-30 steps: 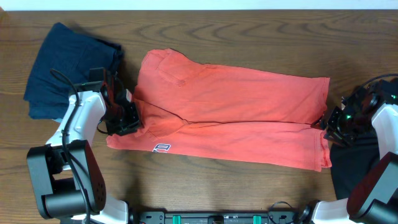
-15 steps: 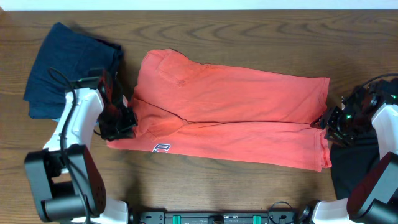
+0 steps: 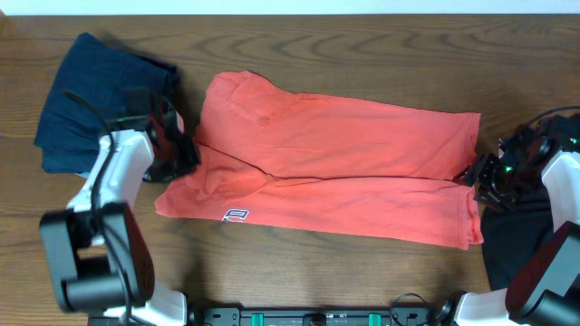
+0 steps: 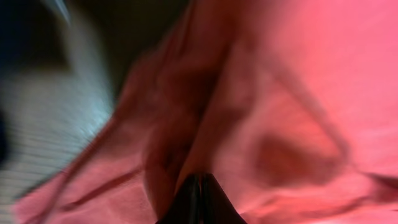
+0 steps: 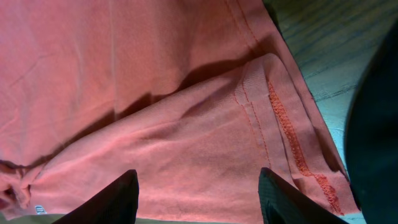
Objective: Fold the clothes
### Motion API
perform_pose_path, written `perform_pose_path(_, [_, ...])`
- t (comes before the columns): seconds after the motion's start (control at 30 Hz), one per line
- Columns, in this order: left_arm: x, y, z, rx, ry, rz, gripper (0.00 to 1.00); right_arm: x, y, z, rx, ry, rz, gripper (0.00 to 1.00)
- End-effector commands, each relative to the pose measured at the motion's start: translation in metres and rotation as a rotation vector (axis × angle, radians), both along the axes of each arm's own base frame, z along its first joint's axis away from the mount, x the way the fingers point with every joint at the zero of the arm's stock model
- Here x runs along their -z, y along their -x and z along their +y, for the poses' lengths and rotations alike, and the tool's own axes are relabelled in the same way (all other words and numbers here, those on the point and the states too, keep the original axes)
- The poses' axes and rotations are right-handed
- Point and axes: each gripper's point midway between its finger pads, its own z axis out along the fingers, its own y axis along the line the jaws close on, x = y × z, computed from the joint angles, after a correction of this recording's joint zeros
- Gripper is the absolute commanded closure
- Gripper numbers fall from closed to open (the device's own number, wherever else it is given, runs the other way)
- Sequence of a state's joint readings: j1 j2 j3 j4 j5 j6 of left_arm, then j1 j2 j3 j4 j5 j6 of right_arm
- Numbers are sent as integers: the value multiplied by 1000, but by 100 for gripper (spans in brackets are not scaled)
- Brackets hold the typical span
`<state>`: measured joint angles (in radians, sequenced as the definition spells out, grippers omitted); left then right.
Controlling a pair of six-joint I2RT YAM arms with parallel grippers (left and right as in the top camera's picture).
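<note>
From overhead, we are looking at the coral-red T-shirt (image 3: 344, 154), which is lying folded lengthwise across the middle of the wooden bench (image 3: 344, 54). A small white-and-navy logo (image 3: 236, 215) is showing near its lower left corner. The left pincer (image 3: 184, 152) is sitting right at the shirt's left edge, and the right pincer (image 3: 473, 177) is hovering at the right edge, where the two layers are meeting. A navy garment (image 3: 91, 91) is lying bunched at the upper left, just beside the left arm. A black garment (image 3: 521, 244) is lying at the far right, partly under the right arm.

On the left wrist view, everything is blurring, but we are seeing the left pincer (image 4: 199, 196) pressed together into one dark tip, clamped on a raised fold of the coral-red T-shirt (image 4: 298, 93), whose creases are running toward it.

On the right wrist view, the right pincer (image 5: 199, 199) is standing apart, gripping nothing, with its fingers (image 5: 118, 199) spread over the coral-red T-shirt (image 5: 124, 81). The stitched hem (image 5: 292, 137) is curling up on the right. The black garment (image 5: 376, 124) is edging in, and a strip of bench (image 5: 323, 43) is showing beyond.
</note>
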<state>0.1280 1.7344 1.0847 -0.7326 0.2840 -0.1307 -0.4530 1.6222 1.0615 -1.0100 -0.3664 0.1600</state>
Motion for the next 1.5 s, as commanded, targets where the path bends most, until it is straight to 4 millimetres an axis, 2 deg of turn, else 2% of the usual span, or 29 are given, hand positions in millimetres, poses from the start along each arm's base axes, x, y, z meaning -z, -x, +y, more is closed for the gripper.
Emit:
perform_pose_path(0.0, [26, 19, -1, 7, 0, 98, 95, -6, -6, -1, 2, 13, -20, 40])
perform_pose_path(0.17, [34, 26, 3, 4, -24, 146, 94, -6, -7, -1, 1, 15, -24, 40])
perform_pose_path(0.27, [27, 29, 3, 2, -21, 160, 94, -6, -8, -2, 1, 17, -30, 40])
perform_pose_path(0.33, [14, 27, 3, 2, -21, 163, 93, -6, -12, -3, 1, 24, -45, 41])
perform_pose_path(0.37, [6, 25, 3, 2, -21, 158, 88, -6, -15, -4, 2, 28, -57, 41])
perform_pose_path(0.4, [-4, 21, 4, 2, -22, 146, 77, -7, -19, -5, 1, 26, -77, 41])
perform_pose_path(0.43, [-14, 17, 3, 2, -20, 129, 70, -8, -22, -5, 0, 24, -94, 40])
perform_pose_path(0.57, [-59, -5, 3, 3, -13, 10, 55, -14, -35, -3, -4, 1, -156, 39])
perform_pose_path(0.67, [-87, -27, -6, 14, 37, -130, 39, -16, -41, -3, -6, -1, -184, 39])
perform_pose_path(0.8, [-103, -57, -27, 68, 107, -281, 38, -18, -44, -2, -40, 1, -210, 38])
perform_pose_path(0.9, [-100, -74, -44, 157, 96, -344, 38, -21, -46, 4, -85, -28, -245, 39])
perform_pose_path(1.0, [-84, -91, -64, 209, 102, -367, 38, -22, -47, 5, -94, -33, -254, 37])
perform_pose_path(1.13, [-60, -120, -81, 249, 104, -421, 38, -23, -52, 3, -89, -24, -274, 36])
perform_pose_path(1.3, [-25, -152, -85, 257, 101, -476, 38, -24, -54, 2, -79, -23, -278, 34])
perform_pose_path(1.47, [4, -171, -85, 258, 99, -507, 38, -23, -52, 3, -78, -26, -271, 34])
